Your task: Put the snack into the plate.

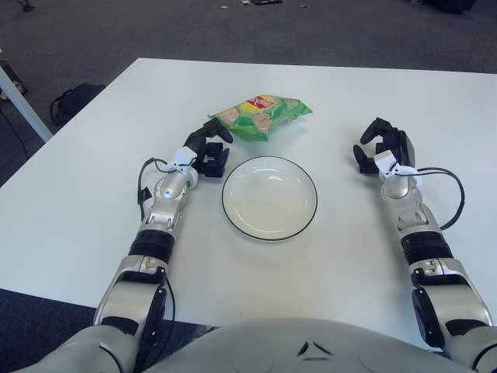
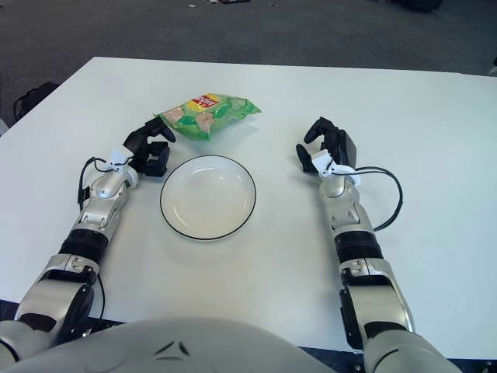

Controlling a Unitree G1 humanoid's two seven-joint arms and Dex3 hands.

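Left eye view gives me the layout I need: the bag (image 1: 262,115) lies flat on the white counter (image 1: 93,194), just beyond the far rim of the plate (image 1: 311,203) and a little to its left, not touching it as far as I can tell. The plate holds nothing. My left hand (image 1: 205,151) sits just beside the bag's near-left corner, between it and the plate's left edge, with its fingers (image 1: 220,132) parted and loosely curved, holding nothing. My right hand (image 1: 382,149) rests well off to the right of the plate, fingers loosely bent and gripping nothing; I would leave it parked there. I judge the step in hand to be the reach and grasp, so the task has barely begun. To do it well, I would bring the left hand forward and slightly right so the fingers straddle the bag's near edge, not its puffed middle, since a slick air-filled bag will likely squirm out of a shallow pinch. I would close gently on the crimped corner or a fold of film, lift only enough to clear the plate's rim, then carry it the short way back toward me. One risk is nudging the bag farther away before the fingers close, so I would come down from above, not slide in along the counter.
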